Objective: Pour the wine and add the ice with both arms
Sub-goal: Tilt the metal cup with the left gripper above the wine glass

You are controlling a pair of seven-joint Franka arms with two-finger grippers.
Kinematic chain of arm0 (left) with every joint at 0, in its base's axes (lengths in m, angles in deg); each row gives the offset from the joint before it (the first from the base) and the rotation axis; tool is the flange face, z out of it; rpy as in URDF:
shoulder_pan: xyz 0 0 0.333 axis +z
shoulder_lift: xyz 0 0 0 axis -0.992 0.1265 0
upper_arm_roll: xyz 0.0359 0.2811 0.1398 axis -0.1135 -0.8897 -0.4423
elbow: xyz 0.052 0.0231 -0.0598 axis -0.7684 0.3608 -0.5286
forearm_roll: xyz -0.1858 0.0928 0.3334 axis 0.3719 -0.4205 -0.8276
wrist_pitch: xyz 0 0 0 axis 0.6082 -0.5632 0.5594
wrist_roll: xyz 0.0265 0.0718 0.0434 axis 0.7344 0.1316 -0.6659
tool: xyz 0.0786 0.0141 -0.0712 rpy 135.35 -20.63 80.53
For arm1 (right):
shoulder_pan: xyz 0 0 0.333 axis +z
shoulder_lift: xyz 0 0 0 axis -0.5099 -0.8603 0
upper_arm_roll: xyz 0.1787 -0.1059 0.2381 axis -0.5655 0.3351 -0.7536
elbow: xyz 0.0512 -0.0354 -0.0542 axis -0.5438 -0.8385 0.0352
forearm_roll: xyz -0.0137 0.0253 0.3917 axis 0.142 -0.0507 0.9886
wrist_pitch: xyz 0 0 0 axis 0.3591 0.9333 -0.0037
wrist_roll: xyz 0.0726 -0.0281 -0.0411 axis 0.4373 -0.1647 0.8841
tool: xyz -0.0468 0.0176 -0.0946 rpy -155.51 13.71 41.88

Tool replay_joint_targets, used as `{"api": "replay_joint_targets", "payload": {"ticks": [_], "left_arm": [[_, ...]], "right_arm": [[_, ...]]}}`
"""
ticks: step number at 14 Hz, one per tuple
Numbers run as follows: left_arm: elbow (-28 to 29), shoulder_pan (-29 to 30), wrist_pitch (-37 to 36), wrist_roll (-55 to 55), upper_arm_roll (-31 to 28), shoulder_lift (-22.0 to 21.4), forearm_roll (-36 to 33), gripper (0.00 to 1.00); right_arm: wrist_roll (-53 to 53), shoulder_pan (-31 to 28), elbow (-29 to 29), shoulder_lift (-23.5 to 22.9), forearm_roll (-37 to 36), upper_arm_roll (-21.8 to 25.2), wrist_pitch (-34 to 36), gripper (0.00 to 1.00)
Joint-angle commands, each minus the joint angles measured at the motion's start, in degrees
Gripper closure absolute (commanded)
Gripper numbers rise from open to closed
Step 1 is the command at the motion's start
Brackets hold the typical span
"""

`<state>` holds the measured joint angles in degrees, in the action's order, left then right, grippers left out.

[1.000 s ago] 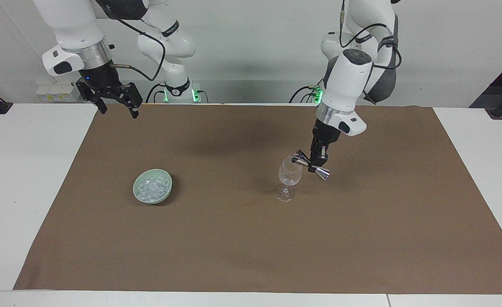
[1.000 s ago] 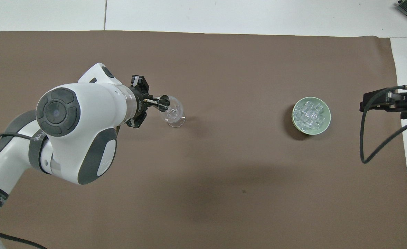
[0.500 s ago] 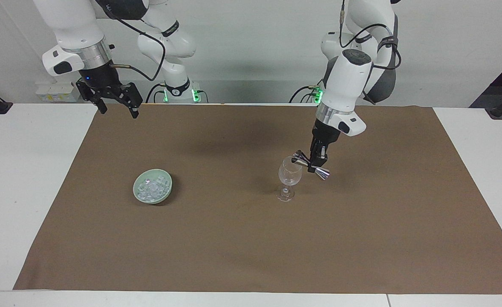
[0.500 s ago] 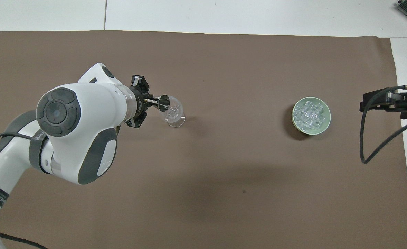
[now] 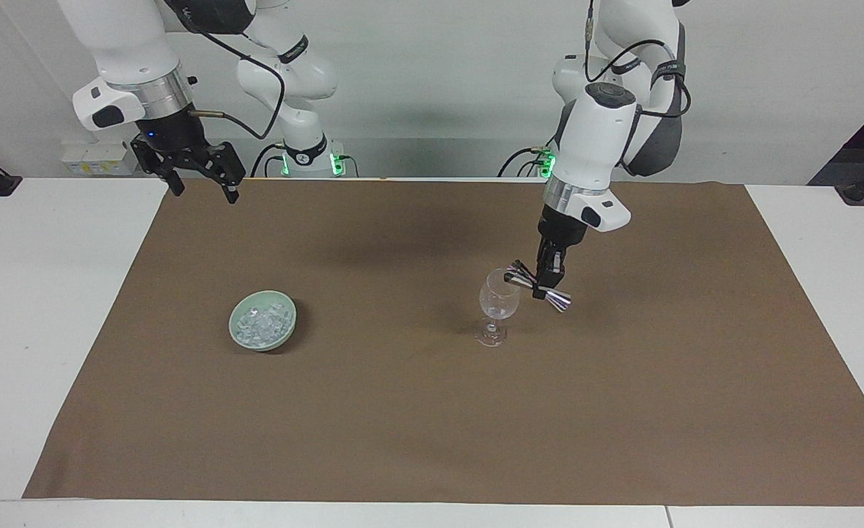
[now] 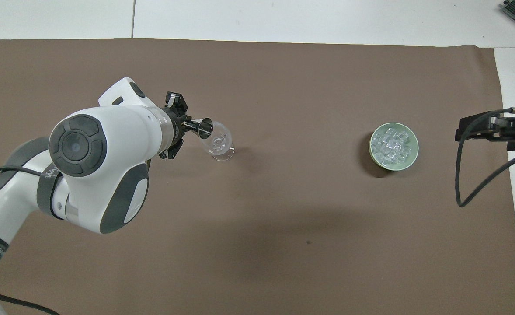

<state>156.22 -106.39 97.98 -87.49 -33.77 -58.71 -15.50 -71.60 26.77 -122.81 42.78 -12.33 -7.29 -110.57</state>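
A clear stemmed glass (image 5: 498, 301) (image 6: 220, 147) stands on the brown mat toward the left arm's end. My left gripper (image 5: 548, 282) (image 6: 184, 127) is over the mat beside the glass's rim. It is shut on the waist of a silver double-ended jigger (image 5: 538, 287) (image 6: 203, 129), which tilts with one mouth over the glass. Ice (image 5: 259, 323) (image 6: 392, 144) fills a pale green bowl (image 5: 283, 334) (image 6: 373, 154) toward the right arm's end. My right gripper (image 5: 206, 192) (image 6: 461, 130) waits open and high over the mat's corner by its base. Wine is out of view.
The brown mat (image 5: 432, 425) covers most of the white table (image 5: 43, 293). A black cable (image 6: 463, 183) hangs from the right wrist over the mat's edge.
My left arm has shifted slightly and turned at the wrist, with the jigger still tipped over the glass. The right arm has not moved.
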Motion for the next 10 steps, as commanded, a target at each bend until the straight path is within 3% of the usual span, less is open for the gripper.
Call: {"api": "replay_joint_targets", "payload": {"ticks": [1, 10], "left_arm": [[-0.53, -1.04, 1.05, -0.07, -0.76, 0.32, -1.55, 1.00], [-0.44, -1.91, 2.72, 0.20, -0.67, 1.11, -4.27, 1.00]], "right_arm": [[-0.26, -0.51, 0.10, 0.07, 1.33, -0.26, 0.60, 0.00], [-0.26, -0.51, 0.10, 0.07, 1.33, -0.26, 0.60, 0.00]]}}
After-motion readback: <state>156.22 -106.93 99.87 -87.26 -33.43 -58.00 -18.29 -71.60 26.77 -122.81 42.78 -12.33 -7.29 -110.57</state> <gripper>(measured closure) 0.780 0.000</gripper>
